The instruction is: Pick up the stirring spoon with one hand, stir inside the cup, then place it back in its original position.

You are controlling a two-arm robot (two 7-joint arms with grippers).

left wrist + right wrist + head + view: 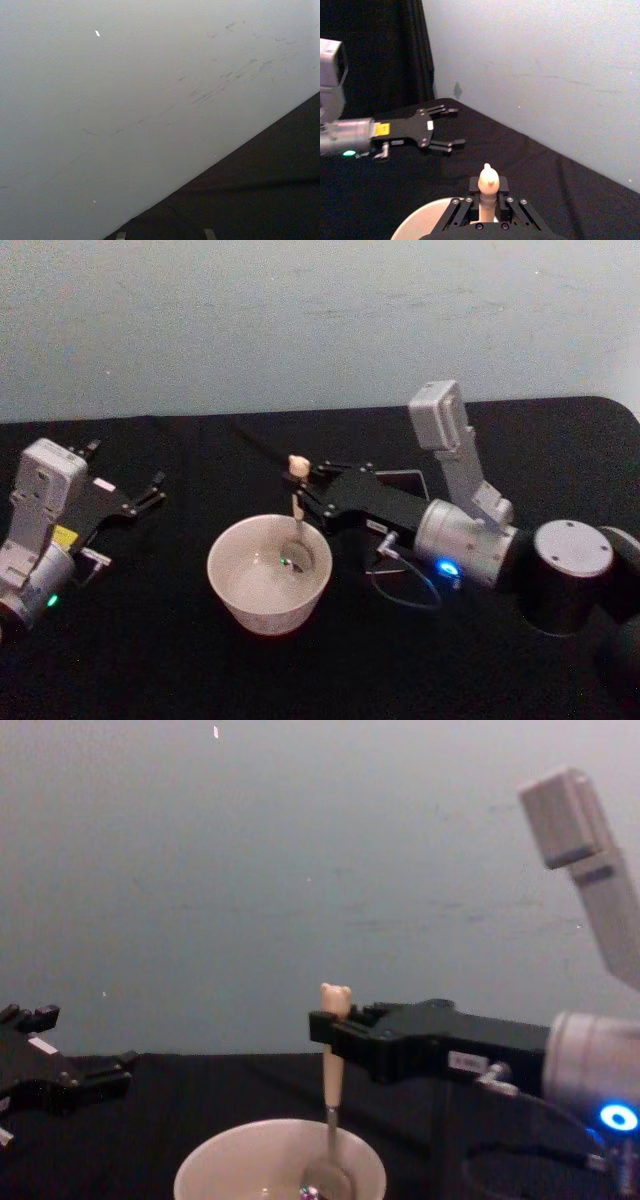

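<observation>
**Right end effector [306, 490] clamped on the stirring spoon [297, 512], its bowl down inside the cup [262, 618].**

I judge the spoon light, stiff and slim. Its smooth peach handle could twist between my pads, so a firm, upright hold just under the bear head suits it. The metal bowl sits low in the cream cup on the black counter [150, 660]. I cannot tell whether it touches the bottom, and the cup's contents, if any, are hard to make out. My left end effector [157, 490] is parked well apart, fingers spread.
</observation>
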